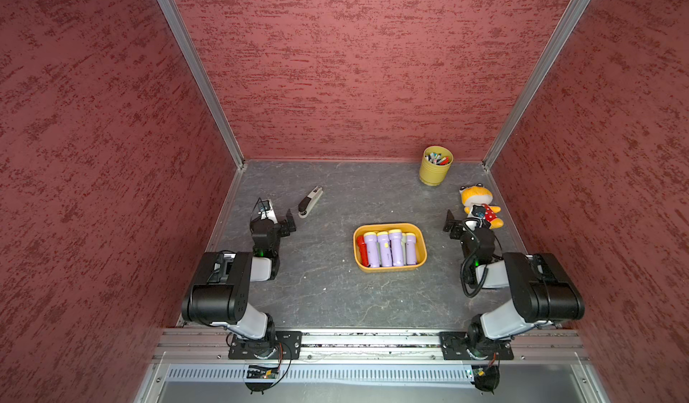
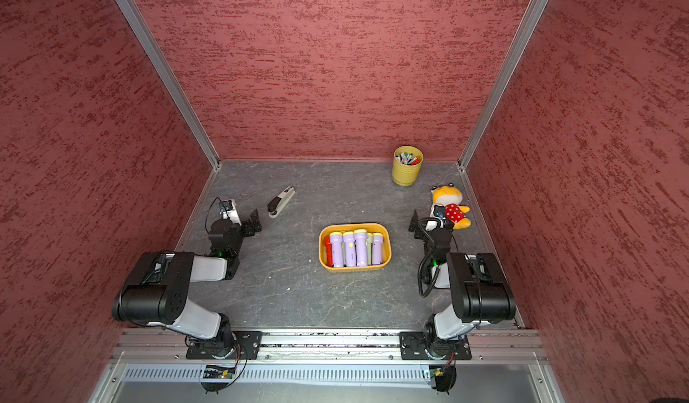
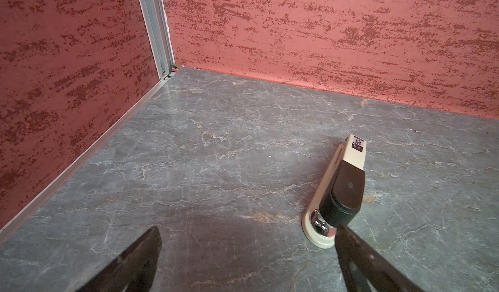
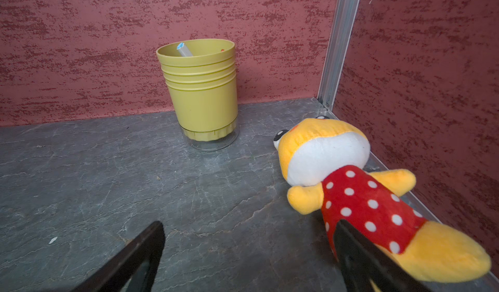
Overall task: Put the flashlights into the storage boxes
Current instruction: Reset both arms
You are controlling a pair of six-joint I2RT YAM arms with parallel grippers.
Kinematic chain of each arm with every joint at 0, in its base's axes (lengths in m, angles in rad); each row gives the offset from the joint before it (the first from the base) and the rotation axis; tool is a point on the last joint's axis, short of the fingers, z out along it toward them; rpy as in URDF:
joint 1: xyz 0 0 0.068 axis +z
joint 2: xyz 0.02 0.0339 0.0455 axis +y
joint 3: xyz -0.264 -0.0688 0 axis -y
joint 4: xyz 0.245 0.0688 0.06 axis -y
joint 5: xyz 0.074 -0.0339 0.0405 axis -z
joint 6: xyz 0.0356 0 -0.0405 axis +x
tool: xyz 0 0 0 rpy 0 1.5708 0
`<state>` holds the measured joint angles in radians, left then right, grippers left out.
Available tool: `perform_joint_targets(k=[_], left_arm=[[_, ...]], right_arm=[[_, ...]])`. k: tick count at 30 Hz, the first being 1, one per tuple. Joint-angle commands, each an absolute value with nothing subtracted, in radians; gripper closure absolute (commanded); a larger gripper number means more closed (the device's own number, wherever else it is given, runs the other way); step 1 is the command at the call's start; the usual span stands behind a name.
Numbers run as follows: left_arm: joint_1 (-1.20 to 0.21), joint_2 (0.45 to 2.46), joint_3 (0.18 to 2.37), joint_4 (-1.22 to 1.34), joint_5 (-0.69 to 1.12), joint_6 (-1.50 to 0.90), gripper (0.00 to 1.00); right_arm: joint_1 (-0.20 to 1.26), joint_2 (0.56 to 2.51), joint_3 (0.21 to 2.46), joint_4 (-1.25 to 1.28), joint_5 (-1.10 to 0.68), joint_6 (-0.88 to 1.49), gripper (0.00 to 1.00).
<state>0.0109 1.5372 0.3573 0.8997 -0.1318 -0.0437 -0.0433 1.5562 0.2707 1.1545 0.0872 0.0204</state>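
Left gripper (image 3: 248, 231): open, empty, 9 o'clock.
Right gripper (image 4: 248, 224): open, empty, 3 o'clock.
Flashlights (image 1: 387, 250): side by side in tray (image 1: 391, 267), bench (image 1: 335, 300) centre.
Stapler (image 1: 310, 201): 10 o'clock, label unreadable.

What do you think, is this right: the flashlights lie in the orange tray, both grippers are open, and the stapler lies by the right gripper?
Not quite. The stapler lies by the left gripper, not the right gripper, as the left wrist view shows. The rest holds: the flashlights lie in the orange tray, and both grippers are open.
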Motion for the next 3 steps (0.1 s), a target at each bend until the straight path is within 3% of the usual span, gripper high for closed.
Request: perform_joint_targets(k=[1, 3], left_arm=[[0.004, 1.537, 0.362, 0.928, -0.127, -0.025, 0.01], [-0.003, 1.539, 0.362, 0.936, -0.141, -0.017, 0.01]], right_arm=[[-0.052, 1.549, 0.287, 1.147, 0.059, 0.031, 0.01], [-0.053, 1.549, 0.287, 1.148, 0.058, 0.031, 0.01]])
